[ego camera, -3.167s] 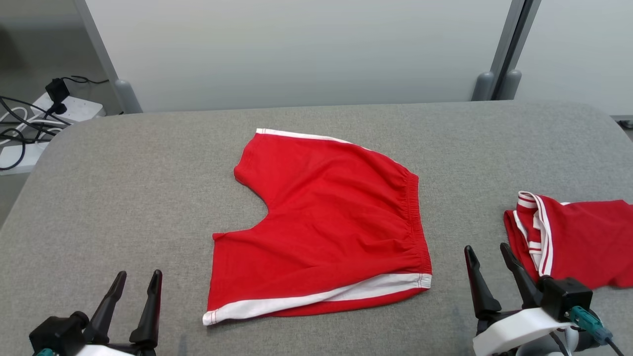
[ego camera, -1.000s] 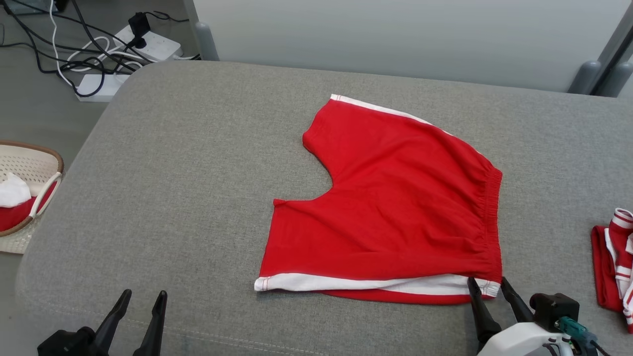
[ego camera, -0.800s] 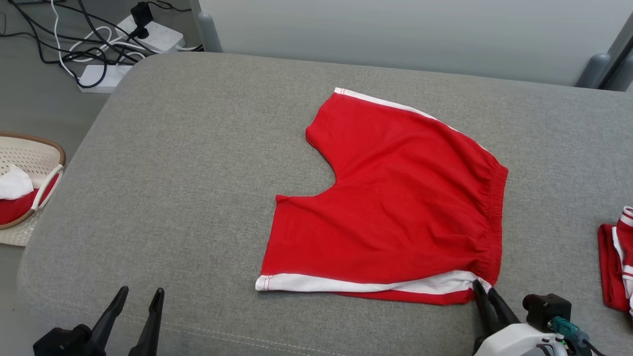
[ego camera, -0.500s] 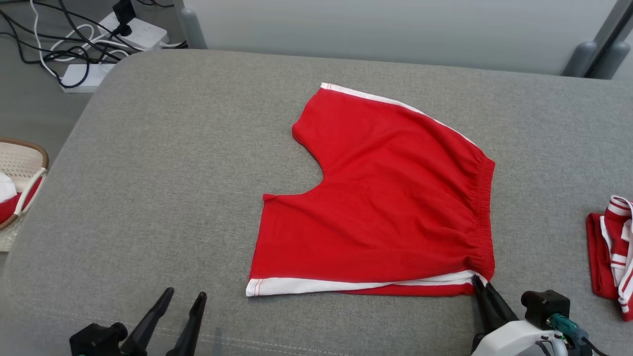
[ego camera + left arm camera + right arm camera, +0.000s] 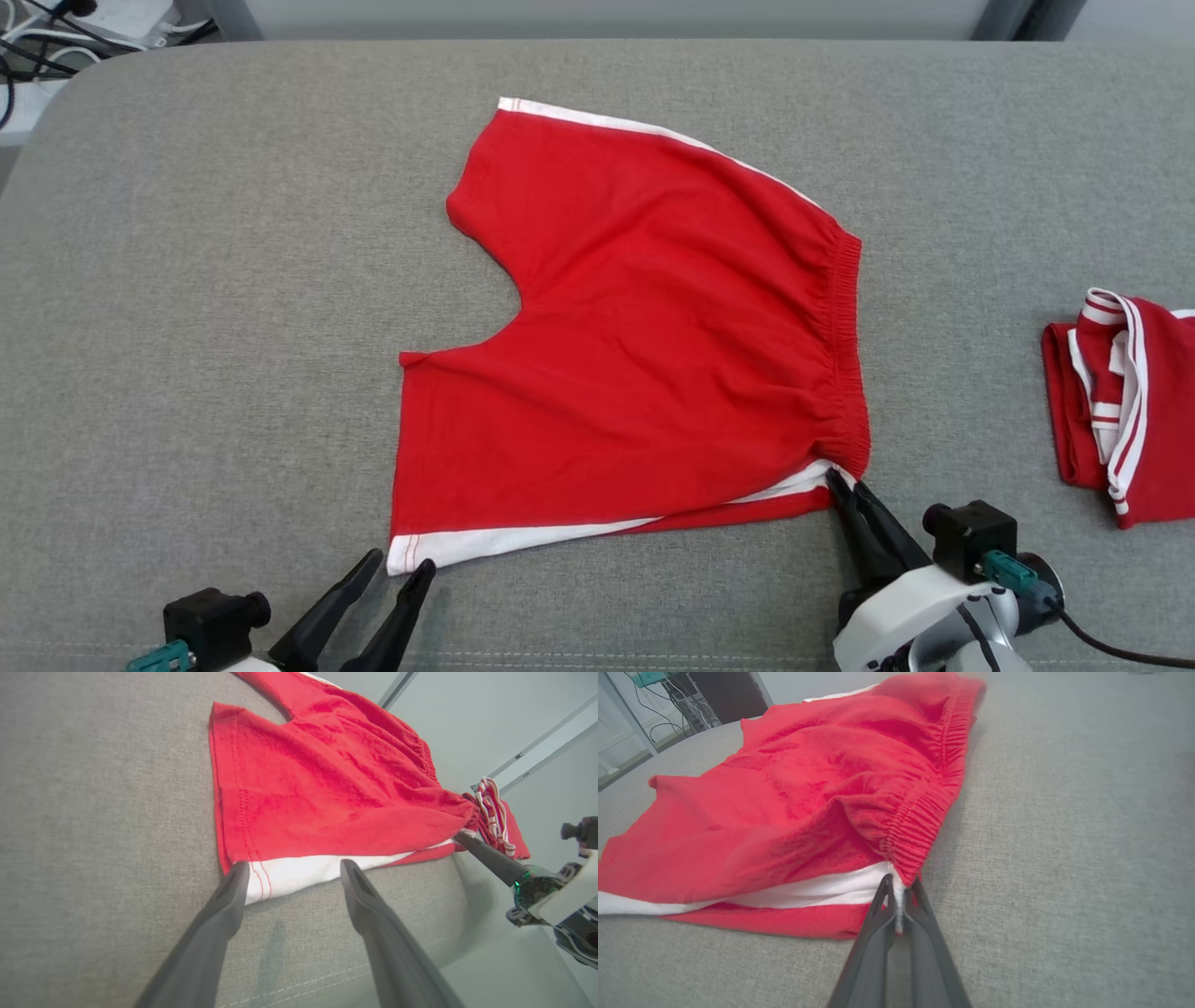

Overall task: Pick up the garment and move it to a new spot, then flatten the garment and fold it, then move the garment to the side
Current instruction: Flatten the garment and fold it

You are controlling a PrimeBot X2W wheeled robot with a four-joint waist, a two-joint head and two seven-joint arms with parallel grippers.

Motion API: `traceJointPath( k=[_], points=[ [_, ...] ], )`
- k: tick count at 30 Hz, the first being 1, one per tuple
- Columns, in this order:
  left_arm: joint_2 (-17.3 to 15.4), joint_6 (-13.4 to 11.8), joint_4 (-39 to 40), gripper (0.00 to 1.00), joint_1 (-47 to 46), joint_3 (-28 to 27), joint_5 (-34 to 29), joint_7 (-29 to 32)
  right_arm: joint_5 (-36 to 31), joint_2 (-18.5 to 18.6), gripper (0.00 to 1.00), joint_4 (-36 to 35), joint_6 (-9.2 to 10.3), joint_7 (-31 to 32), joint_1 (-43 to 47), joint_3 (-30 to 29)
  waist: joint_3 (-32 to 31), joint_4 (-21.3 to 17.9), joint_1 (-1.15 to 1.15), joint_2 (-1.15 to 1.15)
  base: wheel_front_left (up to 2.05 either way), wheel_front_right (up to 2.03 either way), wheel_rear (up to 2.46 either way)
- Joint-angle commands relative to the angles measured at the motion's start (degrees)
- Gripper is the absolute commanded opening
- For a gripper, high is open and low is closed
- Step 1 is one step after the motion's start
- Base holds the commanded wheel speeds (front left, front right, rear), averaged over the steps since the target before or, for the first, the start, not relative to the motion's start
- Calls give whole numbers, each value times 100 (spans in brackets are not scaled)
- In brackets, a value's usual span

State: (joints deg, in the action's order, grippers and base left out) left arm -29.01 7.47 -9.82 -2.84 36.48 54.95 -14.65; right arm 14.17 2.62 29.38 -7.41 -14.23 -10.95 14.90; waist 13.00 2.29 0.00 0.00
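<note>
Now | right gripper [image 5: 834, 477] clamped on garment [image 5: 644, 327] waistband corner | left gripper [image 5: 401, 561] spread at hem

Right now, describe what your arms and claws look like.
The left claw and right claw each have two long, tapering dark fingers. Behind the right one sits a white rounded wrist shell with a black block, a teal plug and a black cable. The left carries a dark housing and teal connector.

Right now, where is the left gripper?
In the head view, the left gripper sits at the lower left, open, its tips at the white near-left hem corner of the red shorts.
</note>
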Motion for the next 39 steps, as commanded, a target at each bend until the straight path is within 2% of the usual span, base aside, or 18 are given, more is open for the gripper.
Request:
traceJointPath(
  k=[1, 25, 26, 28, 33, 39],
  points=[
    [-253, 2, 39, 100, -280, -161, 169, -35, 41, 26, 0, -179, -8, -77, -166, 210, 115, -116, 0, 0, 0, 0, 0],
    [-606, 2, -88, 100, -449, 97, 606, -35, 87, 26, 0, -560, -8, -77, -251, 475, 443, -371, 0, 0, 0, 0, 0],
    [-619, 2, -75, 97, -452, 101, 628, -35, 93, 26, 0, -580, -8, -77, -257, 485, 459, -382, 0, 0, 0, 0, 0],
    [-658, 2, -26, 0, -474, 125, 589, -35, 102, 26, 0, -608, -8, -77, -266, 504, 476, -398, 0, 0, 0, 0, 0],
    [-667, 2, 85, 0, -473, 172, 499, -35, 133, 26, 0, -564, -8, -77, -270, 495, 374, -377, 0, 0, 0, 0, 0],
    [-545, 2, 48, 0, -362, 122, 507, -35, 292, 26, 0, -382, -8, -77, -239, 490, -52, -256, 0, 0, 0, 0, 0]
  ],
)
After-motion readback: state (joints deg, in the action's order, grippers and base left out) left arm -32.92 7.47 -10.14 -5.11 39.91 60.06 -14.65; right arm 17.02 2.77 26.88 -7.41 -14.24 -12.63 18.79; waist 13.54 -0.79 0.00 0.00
